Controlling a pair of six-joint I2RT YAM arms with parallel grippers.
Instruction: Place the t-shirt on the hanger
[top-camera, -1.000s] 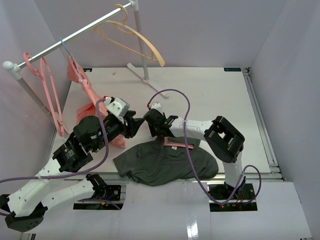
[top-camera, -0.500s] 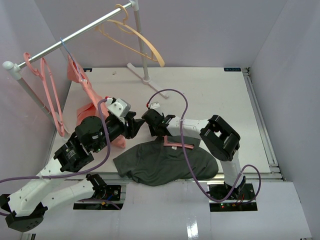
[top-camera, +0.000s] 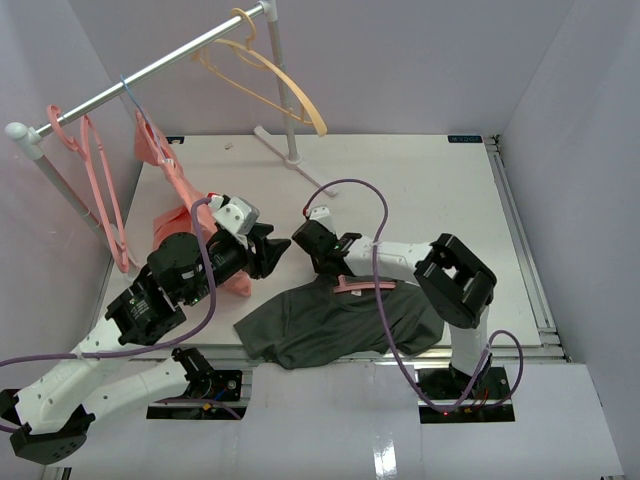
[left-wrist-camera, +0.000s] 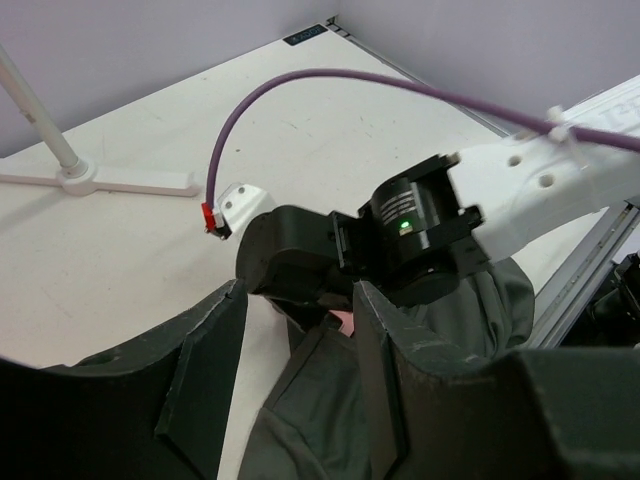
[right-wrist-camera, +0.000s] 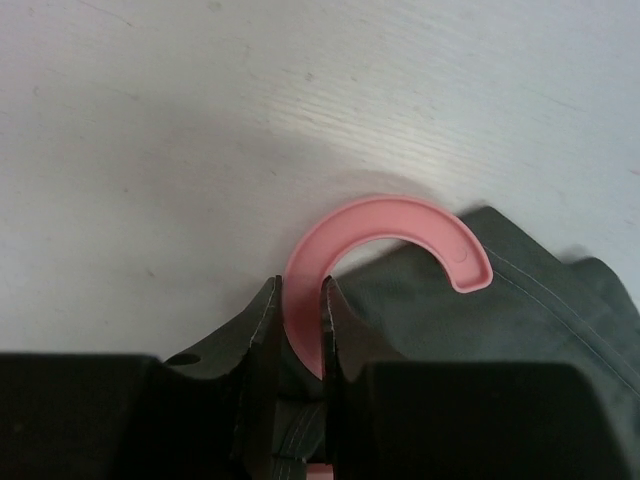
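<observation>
The dark t-shirt (top-camera: 340, 320) lies crumpled at the table's near edge. The pink hanger (top-camera: 365, 287) is tucked into its collar, with only a short pink bar showing from above. In the right wrist view the hanger's curved hook (right-wrist-camera: 400, 225) sticks out over the shirt cloth (right-wrist-camera: 530, 300). My right gripper (right-wrist-camera: 300, 290) is shut on the hook's stem and sits at the shirt's upper edge (top-camera: 333, 270). My left gripper (top-camera: 265, 250) hovers just left of it, open. Its fingers (left-wrist-camera: 385, 380) are clear of the t-shirt (left-wrist-camera: 320, 420).
A clothes rail (top-camera: 150, 75) crosses the back left, with its foot (top-camera: 290, 155) on the table. A tan-yellow hanger (top-camera: 270, 80) and pink hangers (top-camera: 100, 190) hang from the rail. A pink garment (top-camera: 175, 215) hangs from it, beside my left arm.
My right gripper has closed on the hanger's hook. The t-shirt and hanger have shifted a little to the right and bunched. The left gripper has stayed open in place.
</observation>
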